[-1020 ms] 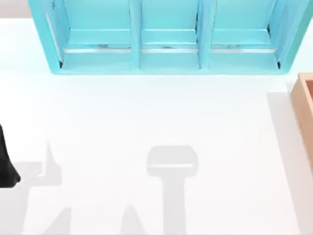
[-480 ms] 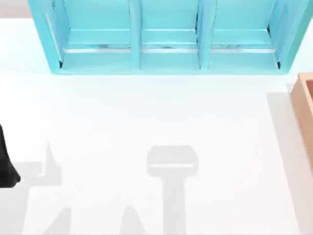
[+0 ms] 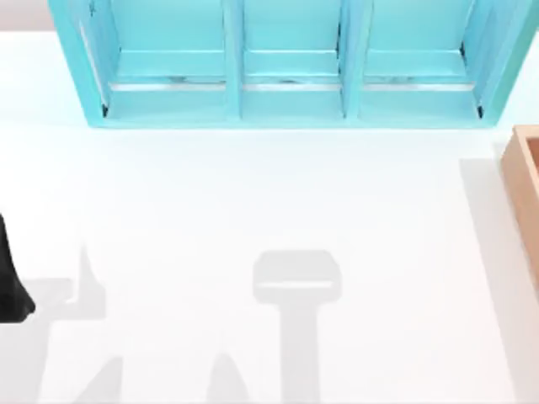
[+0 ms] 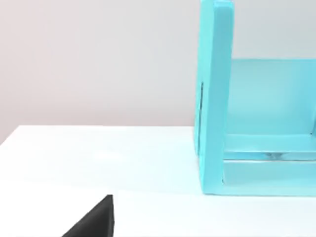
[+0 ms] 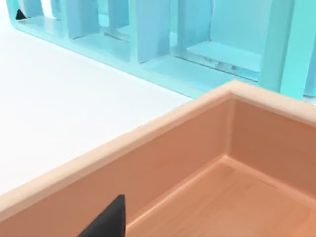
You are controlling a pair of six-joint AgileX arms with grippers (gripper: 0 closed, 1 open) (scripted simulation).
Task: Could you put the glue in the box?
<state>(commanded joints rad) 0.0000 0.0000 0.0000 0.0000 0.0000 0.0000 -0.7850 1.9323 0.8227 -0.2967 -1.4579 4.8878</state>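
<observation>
The glue is out of view. The tan box [image 3: 525,189] with an orange-brown inside stands at the table's right edge, cut off by the top view's border. In the right wrist view its raised wall [image 5: 148,132] and bare floor lie close below, and a black part of my right gripper [image 5: 106,219] hangs over the box's inside. My left arm [image 3: 10,286] is parked at the table's left edge. A black part of my left gripper [image 4: 94,223] shows above the white table in the left wrist view.
A big turquoise three-compartment shelf unit [image 3: 286,105] stands along the back of the table; its end wall [image 4: 215,98] rises ahead of the left wrist, and it runs behind the box [image 5: 148,29]. White tabletop [image 3: 269,210] spreads between shelf and box.
</observation>
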